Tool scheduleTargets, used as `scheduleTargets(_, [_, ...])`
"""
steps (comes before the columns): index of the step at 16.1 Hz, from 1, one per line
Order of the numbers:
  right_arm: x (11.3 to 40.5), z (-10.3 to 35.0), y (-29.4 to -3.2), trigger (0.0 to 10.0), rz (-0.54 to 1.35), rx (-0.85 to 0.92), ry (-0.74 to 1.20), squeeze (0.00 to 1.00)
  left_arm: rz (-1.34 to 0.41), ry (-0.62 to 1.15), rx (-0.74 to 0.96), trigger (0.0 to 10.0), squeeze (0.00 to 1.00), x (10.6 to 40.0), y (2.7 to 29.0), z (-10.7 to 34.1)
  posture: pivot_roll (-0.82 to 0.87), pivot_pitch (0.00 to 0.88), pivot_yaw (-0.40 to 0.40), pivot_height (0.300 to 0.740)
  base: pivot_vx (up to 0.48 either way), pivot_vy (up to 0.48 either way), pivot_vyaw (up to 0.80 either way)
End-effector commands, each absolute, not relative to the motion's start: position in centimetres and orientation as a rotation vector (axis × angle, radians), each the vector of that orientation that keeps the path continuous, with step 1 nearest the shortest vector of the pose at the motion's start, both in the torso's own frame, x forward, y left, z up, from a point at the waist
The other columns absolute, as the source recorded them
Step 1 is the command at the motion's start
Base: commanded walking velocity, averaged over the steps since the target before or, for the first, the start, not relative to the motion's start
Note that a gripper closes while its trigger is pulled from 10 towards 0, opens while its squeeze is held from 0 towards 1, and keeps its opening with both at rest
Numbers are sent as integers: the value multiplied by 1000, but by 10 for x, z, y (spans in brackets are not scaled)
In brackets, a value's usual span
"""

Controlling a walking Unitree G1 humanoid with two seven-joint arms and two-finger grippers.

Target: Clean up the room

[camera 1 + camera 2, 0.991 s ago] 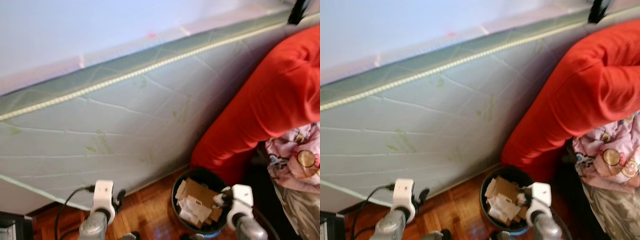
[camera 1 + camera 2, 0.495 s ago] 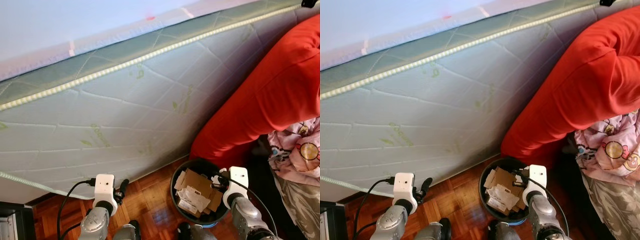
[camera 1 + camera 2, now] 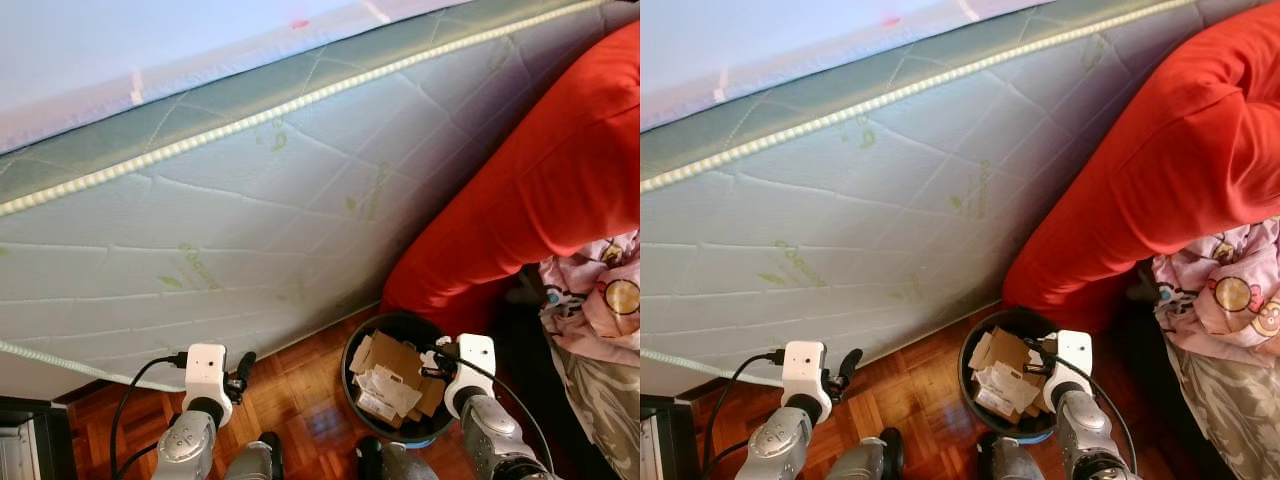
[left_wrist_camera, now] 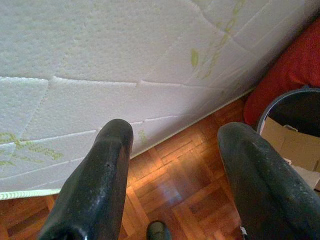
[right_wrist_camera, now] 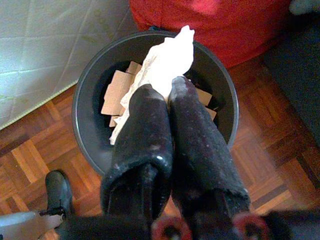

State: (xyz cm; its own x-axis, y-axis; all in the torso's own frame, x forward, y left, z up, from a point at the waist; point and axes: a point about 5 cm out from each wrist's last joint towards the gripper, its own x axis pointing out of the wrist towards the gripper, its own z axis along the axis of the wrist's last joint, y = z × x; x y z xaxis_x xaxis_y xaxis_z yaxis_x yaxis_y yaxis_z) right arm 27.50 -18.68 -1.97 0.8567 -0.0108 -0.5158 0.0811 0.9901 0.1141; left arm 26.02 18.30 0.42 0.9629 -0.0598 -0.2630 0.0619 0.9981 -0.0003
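Note:
A round black bin (image 3: 349, 380) stands on the wooden floor, holding several pieces of cardboard (image 3: 392, 383). My right gripper (image 5: 167, 92) hangs over the bin's rim (image 5: 82, 95), shut on a crumpled white paper (image 5: 167, 62) that sticks out past the fingertips above the bin's opening. In the left eye view the right gripper (image 3: 433, 358) sits at the bin's right edge. My left gripper (image 4: 175, 137) is open with nothing between its fingers, low over the floor to the left of the bin, and appears as the left gripper (image 3: 243, 365) in the left eye view.
A pale quilted mattress (image 3: 250, 230) leans on its side just behind the bin. A big red cushion (image 3: 540, 190) presses against the bin's far right side. Pink patterned cloth (image 3: 600, 300) lies at the right. Parquet floor (image 3: 300, 400) shows between the arms. A dark box (image 3: 25, 445) sits bottom left.
The head camera has shifted slightly, bringing both arms further into view. The right gripper stays over the bin with the paper held; the left arm has moved slightly.

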Motion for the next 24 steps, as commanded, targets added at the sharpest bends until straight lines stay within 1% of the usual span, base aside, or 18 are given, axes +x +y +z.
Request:
scheduleTargets(1, [264,-30,-186,10000,-55,152,592,0,-67,303,9,10000,0,252,185,-2,179,344,1,740,0,0,0])
scheduleTargets(4, [262,-32,-181,10000,-19,155,611,0,-74,291,13,10000,0,251,184,2,192,363,5,740,0,0,0])
scheduleTargets(5, [261,-33,-179,10000,-22,154,609,0,-74,281,14,10000,0,250,185,4,199,384,8,740,0,0,0])
scheduleTargets(9, [260,-33,-181,10000,-37,139,598,0,-83,248,14,10000,0,247,183,14,211,433,11,740,0,0,0])
scheduleTargets(14, [272,-22,-187,10000,-48,146,539,0,-87,233,2,10000,0,250,178,23,206,443,0,740,0,0,0])
scheduleTargets(15, [273,-21,-187,10000,-43,151,533,804,-86,233,1,10000,0,250,178,23,205,441,-3,740,0,0,0])
scheduleTargets(16, [274,-20,-186,10000,-39,149,530,1000,-84,235,1,10000,0,249,178,23,205,441,-4,740,0,0,0])
scheduleTargets(24, [272,-23,-173,10000,28,154,552,1000,-71,245,2,10000,0,248,180,24,203,440,-10,740,0,0,0])
